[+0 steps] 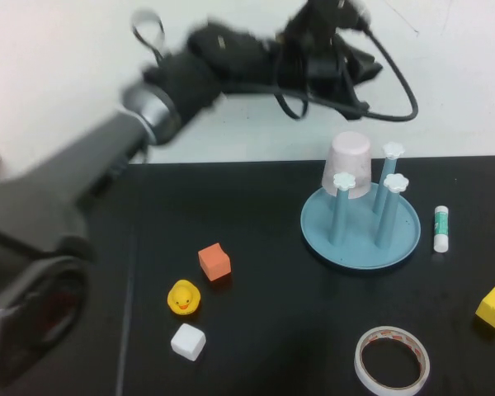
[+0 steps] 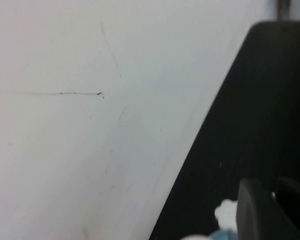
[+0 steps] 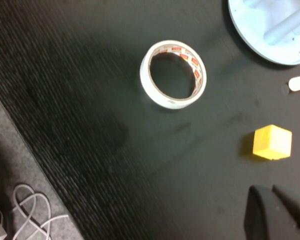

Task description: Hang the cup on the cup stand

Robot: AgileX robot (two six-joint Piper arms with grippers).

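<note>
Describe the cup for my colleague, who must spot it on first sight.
Start at the cup stand, the round light-blue dish with white-capped posts on the black table's right half. The cup sits upside down over its far post. It is pale pink, tapered and handleless, the only pink thing there.

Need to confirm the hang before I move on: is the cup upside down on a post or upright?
Upside down: the cup sits mouth-down over a rear post of the cup stand, wider rim lowest, closed base up.

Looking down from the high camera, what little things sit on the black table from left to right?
Yellow duck → orange cube → blue cup stand carrying the upside-down pink cup → glue stick → yellow cube.
</note>
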